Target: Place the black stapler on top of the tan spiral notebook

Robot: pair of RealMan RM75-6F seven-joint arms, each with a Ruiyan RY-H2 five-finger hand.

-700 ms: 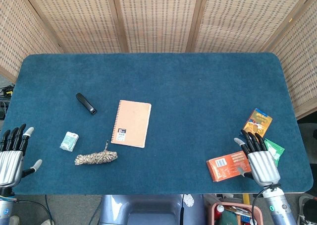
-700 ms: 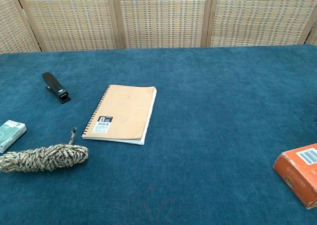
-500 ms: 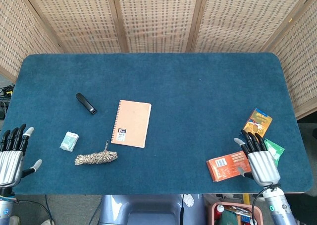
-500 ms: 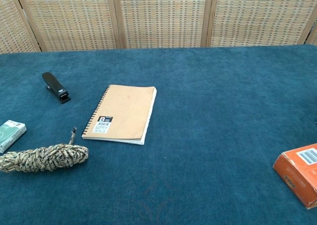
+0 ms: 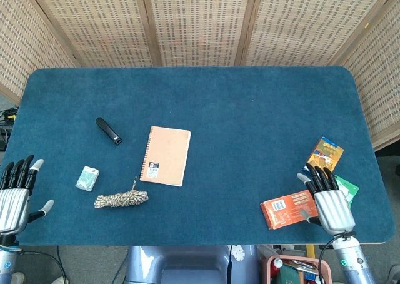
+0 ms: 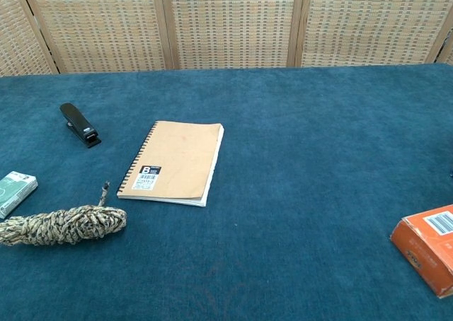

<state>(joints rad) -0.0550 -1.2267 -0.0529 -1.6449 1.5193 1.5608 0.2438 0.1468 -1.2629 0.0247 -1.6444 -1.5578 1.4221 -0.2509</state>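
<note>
The black stapler point(image 5: 108, 131) point(image 6: 80, 124) lies on the blue table, left of the tan spiral notebook point(image 5: 165, 156) point(image 6: 174, 161), a short gap between them. The notebook lies flat with its spiral along its left side. My left hand point(image 5: 15, 196) hovers at the table's front left corner, fingers apart, holding nothing, far from the stapler. At the front right edge my right hand point(image 5: 329, 201) is open too, next to an orange box point(image 5: 286, 211) point(image 6: 427, 248). Neither hand shows in the chest view.
A coil of speckled rope point(image 5: 121, 198) point(image 6: 62, 225) and a small green-white packet point(image 5: 88, 178) point(image 6: 15, 191) lie in front of the stapler. An orange-blue card point(image 5: 325, 154) and a green packet point(image 5: 345, 191) sit by my right hand. Wicker screens point(image 5: 200, 21) stand behind the table.
My right hand has barely moved. The left hand has barely moved; the objects lie as before.
</note>
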